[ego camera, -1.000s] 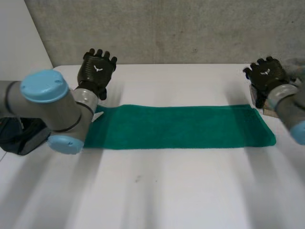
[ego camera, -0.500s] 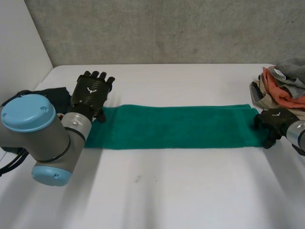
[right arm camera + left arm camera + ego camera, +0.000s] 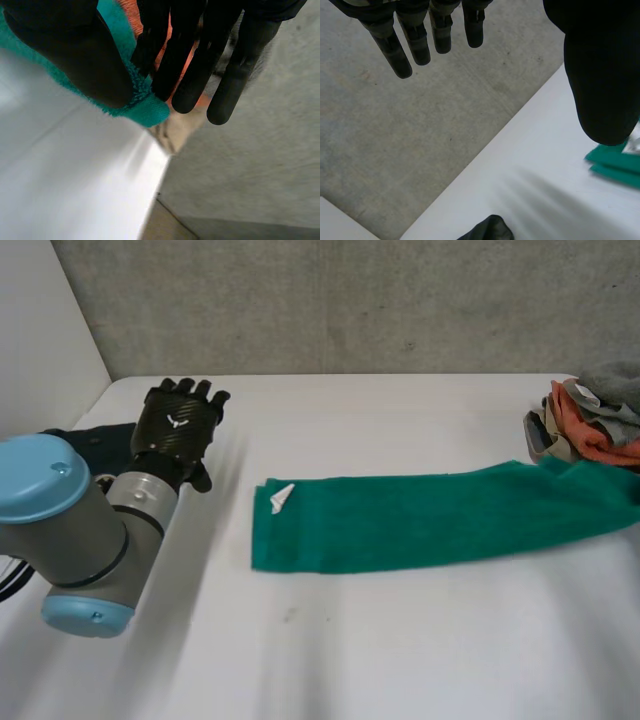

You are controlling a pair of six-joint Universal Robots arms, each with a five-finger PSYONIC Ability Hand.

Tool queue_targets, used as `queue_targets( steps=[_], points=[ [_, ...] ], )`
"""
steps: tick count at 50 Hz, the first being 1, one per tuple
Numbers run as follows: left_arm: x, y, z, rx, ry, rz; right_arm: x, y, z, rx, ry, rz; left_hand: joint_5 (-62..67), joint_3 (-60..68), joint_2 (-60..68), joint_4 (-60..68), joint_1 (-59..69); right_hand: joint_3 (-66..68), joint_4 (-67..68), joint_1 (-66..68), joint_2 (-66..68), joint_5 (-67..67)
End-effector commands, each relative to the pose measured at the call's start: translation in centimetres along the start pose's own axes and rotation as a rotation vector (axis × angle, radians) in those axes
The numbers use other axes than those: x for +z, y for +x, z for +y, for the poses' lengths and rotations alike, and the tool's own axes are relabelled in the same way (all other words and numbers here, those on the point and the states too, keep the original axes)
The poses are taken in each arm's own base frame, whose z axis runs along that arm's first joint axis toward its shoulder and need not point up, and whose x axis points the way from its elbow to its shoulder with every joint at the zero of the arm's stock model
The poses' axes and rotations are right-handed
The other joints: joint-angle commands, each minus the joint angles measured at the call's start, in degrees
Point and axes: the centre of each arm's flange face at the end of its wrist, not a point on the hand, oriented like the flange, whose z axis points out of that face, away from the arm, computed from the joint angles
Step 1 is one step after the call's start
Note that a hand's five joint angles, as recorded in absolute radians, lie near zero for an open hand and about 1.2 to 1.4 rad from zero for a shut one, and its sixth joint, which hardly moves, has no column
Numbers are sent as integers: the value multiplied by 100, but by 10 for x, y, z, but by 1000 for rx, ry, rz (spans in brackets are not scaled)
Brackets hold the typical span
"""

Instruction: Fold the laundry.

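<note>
Green towel (image 3: 420,520) farther right than before, end pinched in right hand (image 3: 75,45)

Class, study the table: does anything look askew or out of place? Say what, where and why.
The green towel lies slanted across the table: its right end, pinched in the right hand, angles back toward the clothes pile. A white tag sticks out at its left corner.

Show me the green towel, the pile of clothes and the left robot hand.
green towel (image 3: 420,518), head view, middle of the cloth
pile of clothes (image 3: 593,435), head view, the orange garment
left robot hand (image 3: 177,427), head view, back of the hand
</note>
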Motion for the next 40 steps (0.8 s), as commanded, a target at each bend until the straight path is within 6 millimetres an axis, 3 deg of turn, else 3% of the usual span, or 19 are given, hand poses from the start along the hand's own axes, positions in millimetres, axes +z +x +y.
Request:
queue_targets(
  steps=[1, 2, 5, 6, 9, 10, 12, 13, 16, 17, 21, 24, 25, 27, 28, 33, 36, 39, 40],
  points=[
    [-5, -11, -5, -3, 9, -28, -20, -32, -80, -101, 244, -9, -283, -222, -177, -170, -96, 1208, 1146, 1612, 1286, 1402],
    [-6, -13, -7, -9, 10, -32, -30, -49, -107, -112, 354, -27, -283, -222, -177, -170, -96, 1208, 1146, 1612, 1286, 1402],
    [-8, -16, -9, -21, 15, -39, -49, -78, -143, -143, 520, -69, -283, -222, -177, -170, -96, 1208, 1146, 1612, 1286, 1402],
    [-9, -16, -10, -27, 18, -41, -66, -100, -167, -165, 638, -109, -283, -222, -177, -170, -96, 1208, 1146, 1612, 1286, 1402],
    [-12, -17, -11, -33, 18, -41, -96, -139, -199, -196, 808, -192, -283, -222, -177, -170, -96, 1208, 1146, 1612, 1286, 1402],
    [-13, -17, -12, -35, 20, -40, -117, -168, -214, -216, 903, -259, -283, -222, -177, -170, -96, 1208, 1146, 1612, 1286, 1402],
    [-15, -16, -11, -35, 15, -37, -131, -200, -218, -231, 962, -337, -283, -222, -177, -170, -96, 1208, 1146, 1612, 1286, 1402],
    [-16, -16, -11, -34, 15, -37, -142, -231, -217, -248, 1001, -424, -283, -222, -177, -170, -96, 1208, 1146, 1612, 1286, 1402],
    [-18, -13, -10, -34, 10, -26, -155, -272, -215, -269, 1034, -524, -283, -222, -177, -170, -96, 1208, 1146, 1612, 1286, 1402],
    [-18, -12, -9, -36, 8, -26, -165, -297, -211, -283, 1044, -594, -283, -222, -177, -170, -96, 1208, 1146, 1612, 1286, 1402],
    [-18, -11, -9, -34, 9, -21, -178, -336, -195, -314, 1009, -712, -283, -222, -177, -170, -96, 1208, 1146, 1612, 1286, 1402],
    [-17, -10, -9, -36, 11, -20, -178, -337, -193, -322, 985, -715, -283, -222, -177, -170, -96, 1208, 1146, 1612, 1286, 1402],
    [-17, -10, -10, -36, 11, -20, -178, -333, -196, -313, 969, -688, -283, -222, -177, -170, -96, 498, 436, 902, 576, 692],
    [-16, -9, -12, -35, 19, -17, -179, -326, -200, -294, 941, -658, -283, -222, -177, -170, -96, -4128, -4190, -3724, -4050, -3935],
    [-16, -8, -14, -35, 25, -16, -179, -318, -203, -278, 925, -630, -283, -222, -177, -170, -96, -5792, -5854, -5388, -5714, -5598],
    [-13, -6, -25, -34, 60, -13, -159, -269, -201, -78, 747, -538, -283, -222, -177, -170, -96, -5792, -5854, -5388, -5714, -5598],
    [-13, -5, -28, -37, 72, -10, -156, -253, -194, 29, 671, -557, -283, -222, -177, -170, -96, -5792, -5854, -5388, -5714, -5598],
    [-13, -2, -32, -38, 83, -2, -155, -241, -178, 104, 544, -612, -283, -222, -177, -170, -96, -5792, -5854, -5388, -5714, -5598],
    [-14, 0, -33, -38, 85, 2, -150, -238, -164, 107, 469, -628, -283, -222, -177, -170, -96, -5792, -5854, -5388, -5714, -5598]
  ],
)
